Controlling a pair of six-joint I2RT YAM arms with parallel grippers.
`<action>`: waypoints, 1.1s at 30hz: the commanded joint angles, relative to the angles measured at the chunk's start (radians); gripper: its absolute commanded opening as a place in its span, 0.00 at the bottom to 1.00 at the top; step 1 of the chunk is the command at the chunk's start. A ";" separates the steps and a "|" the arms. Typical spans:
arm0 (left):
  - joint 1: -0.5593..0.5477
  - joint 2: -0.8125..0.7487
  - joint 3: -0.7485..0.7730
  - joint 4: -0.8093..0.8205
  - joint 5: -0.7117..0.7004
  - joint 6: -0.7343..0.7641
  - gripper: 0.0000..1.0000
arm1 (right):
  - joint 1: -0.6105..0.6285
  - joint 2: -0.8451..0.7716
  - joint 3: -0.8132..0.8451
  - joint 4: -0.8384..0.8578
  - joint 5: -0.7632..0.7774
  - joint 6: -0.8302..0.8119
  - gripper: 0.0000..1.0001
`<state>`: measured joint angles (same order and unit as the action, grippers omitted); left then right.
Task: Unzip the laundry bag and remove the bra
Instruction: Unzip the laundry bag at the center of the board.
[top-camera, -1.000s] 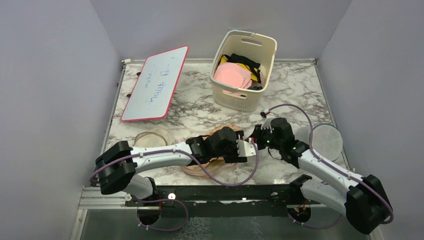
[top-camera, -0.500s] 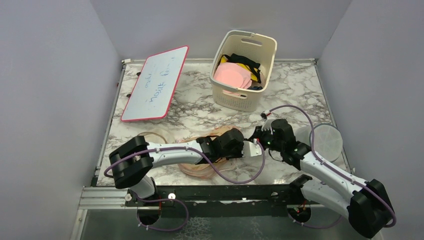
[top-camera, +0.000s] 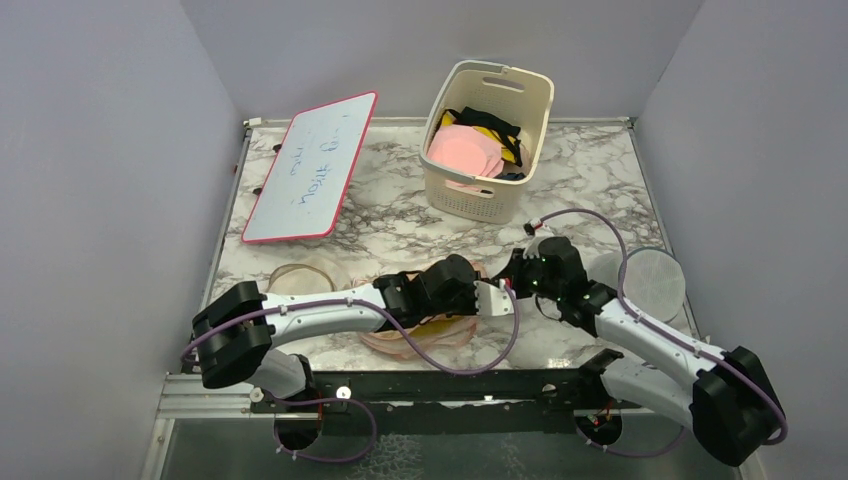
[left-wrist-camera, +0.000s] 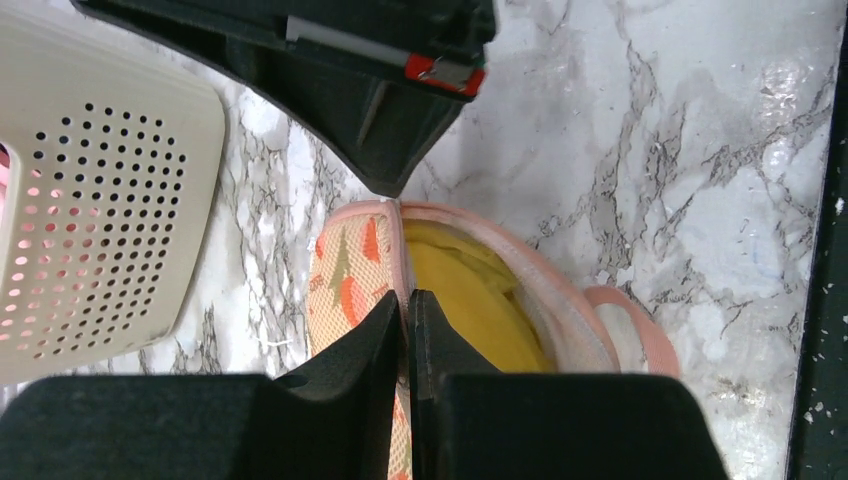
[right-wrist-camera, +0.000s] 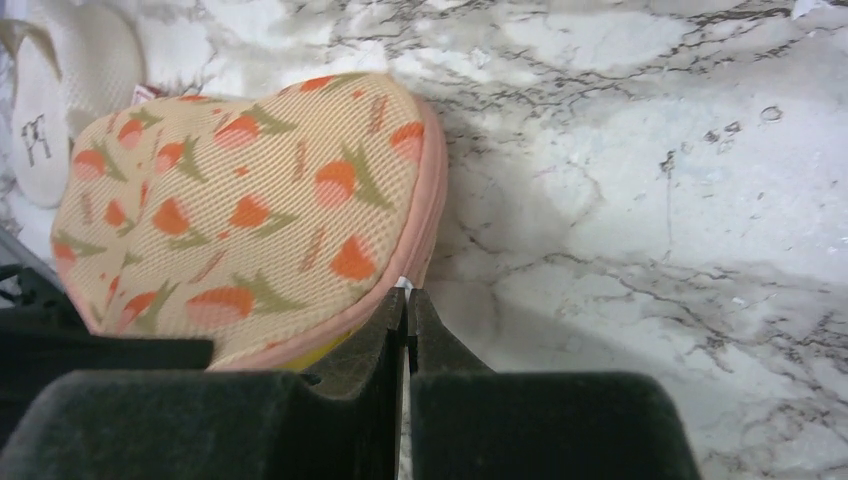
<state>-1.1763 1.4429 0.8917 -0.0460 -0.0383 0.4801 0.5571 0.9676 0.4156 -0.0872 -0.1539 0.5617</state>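
Note:
The laundry bag (top-camera: 415, 338), beige with orange tulip prints and pink edging, lies near the table's front edge under my left arm. In the left wrist view its zip stands parted, and the mustard-yellow bra (left-wrist-camera: 468, 302) shows inside. My left gripper (left-wrist-camera: 407, 298) is shut on the pink edge of the bag's printed upper flap (left-wrist-camera: 345, 270). My right gripper (right-wrist-camera: 408, 292) is shut on a small white zip tab at the rim of the bag (right-wrist-camera: 240, 210). The two grippers are a little apart at that rim (top-camera: 505, 288).
A cream slotted basket (top-camera: 520, 110) with pink and black garments stands at the back. A red-framed whiteboard (top-camera: 310, 165) lies at the back left. A white round mesh case (top-camera: 650, 282) sits at the right, and a pale round pouch (top-camera: 300, 275) left of the bag.
My left gripper has closed onto the bag's pink edge after reaching slightly right and drawing back. The right gripper has stayed shut at the rim.

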 joint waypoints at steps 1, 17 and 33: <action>-0.018 -0.028 -0.013 -0.009 0.059 0.027 0.00 | -0.045 0.095 0.018 0.103 0.070 -0.040 0.01; -0.027 0.014 0.019 -0.046 0.017 -0.001 0.23 | -0.152 0.188 0.093 0.146 -0.045 -0.116 0.01; -0.013 0.109 0.101 0.051 0.054 -0.202 0.70 | -0.130 0.076 0.003 0.087 -0.180 -0.069 0.01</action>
<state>-1.1915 1.5711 0.9783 -0.0719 0.0257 0.3538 0.4137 1.0584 0.4335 0.0082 -0.2867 0.4767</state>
